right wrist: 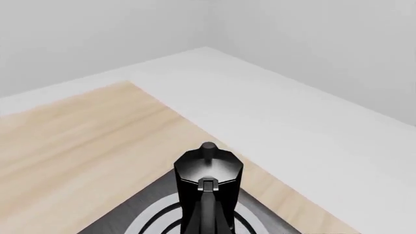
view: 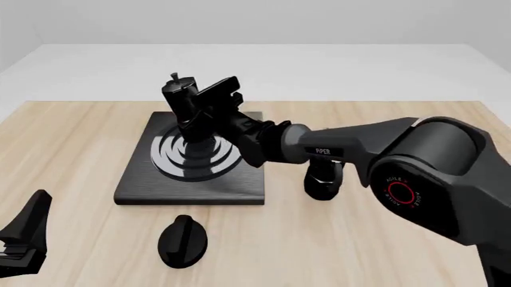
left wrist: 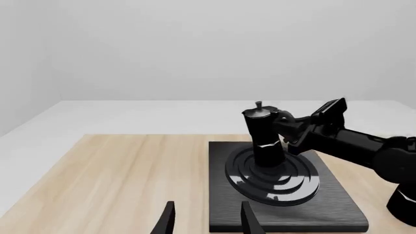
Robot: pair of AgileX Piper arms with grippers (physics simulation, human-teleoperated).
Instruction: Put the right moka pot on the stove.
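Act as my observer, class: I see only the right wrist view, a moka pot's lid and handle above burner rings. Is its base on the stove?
Observer: The right moka pot is tilted, base at the centre of the rings of the stove.
Operator: Any other pot?
Observer: A second moka pot stands on the table right of the stove, partly behind the right arm.
Operator: The left gripper?
Observer: The left gripper is open, at the table's near left.

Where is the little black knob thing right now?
In the front view, the small black oval dial knob lies on the wooden table, just in front of the flat black stove slab, on the left side, nearer the left arm.
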